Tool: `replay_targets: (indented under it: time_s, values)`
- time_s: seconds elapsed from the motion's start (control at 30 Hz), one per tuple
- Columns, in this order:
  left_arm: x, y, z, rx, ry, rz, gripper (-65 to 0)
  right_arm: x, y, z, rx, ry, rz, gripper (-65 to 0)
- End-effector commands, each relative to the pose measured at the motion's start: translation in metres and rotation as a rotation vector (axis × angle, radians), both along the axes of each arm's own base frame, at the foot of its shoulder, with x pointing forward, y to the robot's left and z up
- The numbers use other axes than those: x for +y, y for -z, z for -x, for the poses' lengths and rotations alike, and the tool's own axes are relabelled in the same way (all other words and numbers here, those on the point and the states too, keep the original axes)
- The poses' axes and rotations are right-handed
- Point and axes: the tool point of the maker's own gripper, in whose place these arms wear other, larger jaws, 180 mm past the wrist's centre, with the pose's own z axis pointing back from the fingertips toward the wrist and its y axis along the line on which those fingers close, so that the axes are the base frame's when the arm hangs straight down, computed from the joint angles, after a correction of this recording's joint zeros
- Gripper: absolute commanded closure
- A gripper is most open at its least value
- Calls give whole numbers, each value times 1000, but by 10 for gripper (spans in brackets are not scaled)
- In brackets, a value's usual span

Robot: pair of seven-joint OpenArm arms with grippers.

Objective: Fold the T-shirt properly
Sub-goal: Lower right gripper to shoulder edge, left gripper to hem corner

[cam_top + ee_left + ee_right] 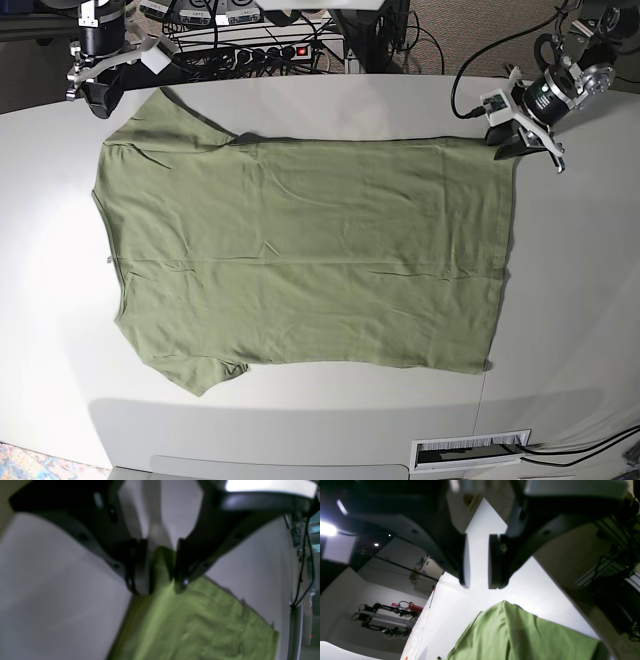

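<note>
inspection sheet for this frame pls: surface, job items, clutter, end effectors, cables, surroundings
surface: white table, bare around the garment.
job's things: T-shirt spread flat, sleeves toward the base view's left, hem toward its right; not yet folded.
clutter: nothing seen on the table.
grippers: left end effector closing above a T-shirt corner; right end effector open, empty, above the sleeve.
cables: black cable running off the far edge; power strip with cords behind the table.
surroundings: carpet floor; another robot arm in the background.
</note>
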Motion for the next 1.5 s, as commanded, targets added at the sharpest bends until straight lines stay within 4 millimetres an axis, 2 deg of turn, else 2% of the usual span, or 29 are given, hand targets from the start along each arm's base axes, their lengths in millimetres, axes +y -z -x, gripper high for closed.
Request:
replay_targets:
  time_s: [0.0, 0.13, 0.23, 0.4, 0.53, 0.6, 0.73, 1.0, 1.13, 1.33, 1.47]
  values:
    - [15, 13, 9, 64, -1, -80, -152, 1, -8, -4, -28, -13, 12, -138]
    - [17, 16, 9, 78, -2, -81, -100, 0, -8, -4, -28, -11, 14, -138]
    - [17, 16, 10, 80, -1, -81, 0, -1, -8, -4, -28, -8, 16, -138]
    - [13, 21, 22, 133, 19, -70, 0, -4, 1, 2, 44, -1, 28, -150]
    - [8, 23, 31, 174, 13, -22, 0, -9, 4, 0, 71, 23, -27, -267]
    - [7, 24, 33, 182, 17, -21, 0, -12, 3, -5, 82, 12, -31, -269]
    - [7, 24, 33, 180, 18, -20, 0, -11, 18, -3, 222, -16, -96, -269]
    - [7, 24, 33, 181, 17, -20, 0, -1, 24, -25, 271, 2, -208, -269]
    - [7, 24, 33, 181, 18, -21, 0, 3, 31, -20, 322, -12, -235, -269]
    - [7, 24, 33, 180, 18, -20, 0, -22, 46, -21, 341, 36, -207, -269]
    - [7, 24, 33, 180, 17, -20, 0, -23, 50, -25, 339, 39, -219, -269]
